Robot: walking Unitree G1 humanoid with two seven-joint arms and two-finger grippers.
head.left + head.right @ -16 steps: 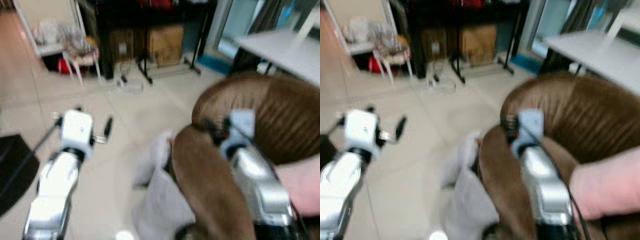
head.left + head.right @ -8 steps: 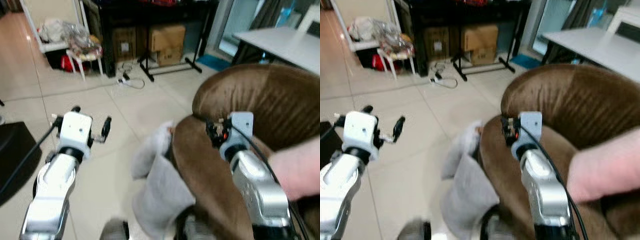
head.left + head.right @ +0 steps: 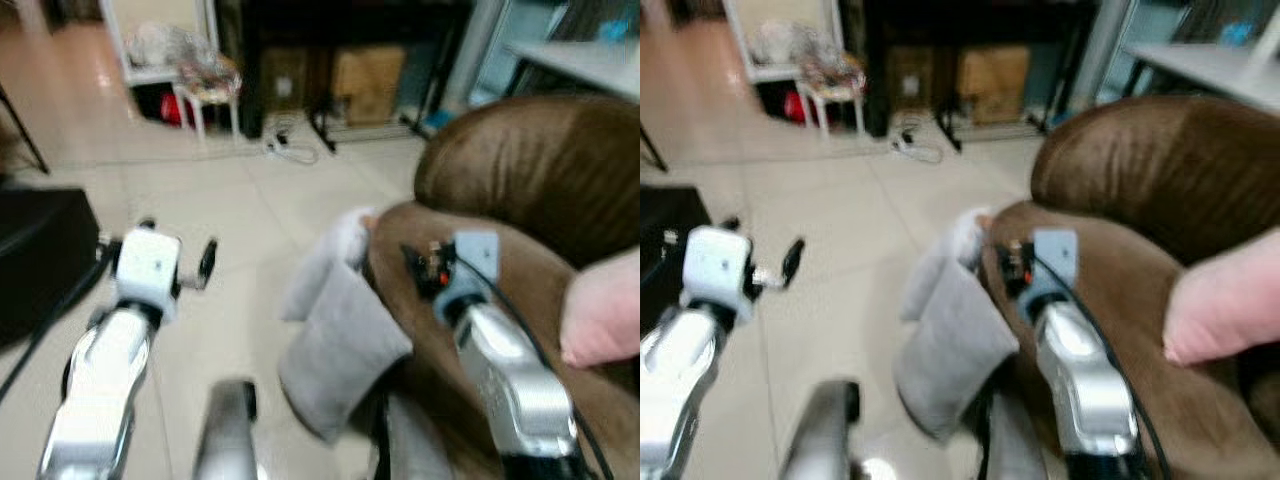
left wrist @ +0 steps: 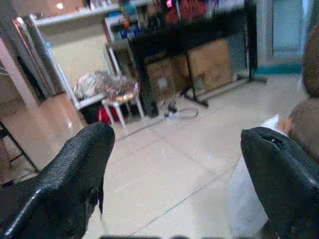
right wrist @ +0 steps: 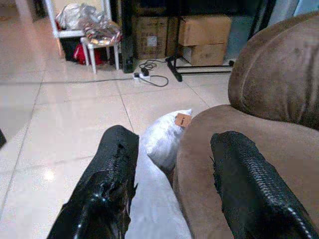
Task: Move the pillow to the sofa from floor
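A grey and white pillow (image 3: pixel 340 335) stands on the tiled floor, leaning against the seat of the brown sofa (image 3: pixel 520 170). Its white top end (image 5: pixel 162 138) carries a small tag. My right gripper (image 3: pixel 418 266) hovers over the sofa's seat, just right of the pillow's top, and is open; in the right wrist view its two fingers (image 5: pixel 115 164) are spread with the pillow ahead between them. My left gripper (image 3: pixel 178 245) is raised over bare floor left of the pillow, also open and holding nothing (image 4: pixel 177 137).
A pink soft shape (image 3: pixel 605 310) lies on the sofa at the right. Behind are a black stand with cardboard boxes (image 3: pixel 365 80), a small white stool (image 3: pixel 205 90) and a cable (image 3: pixel 285 150) on the floor. A black object (image 3: pixel 40 250) sits at the left.
The view has swung, so the whole scene sits further right and higher. Both arms have moved lower. A blurred grey shape has come into view at the bottom.
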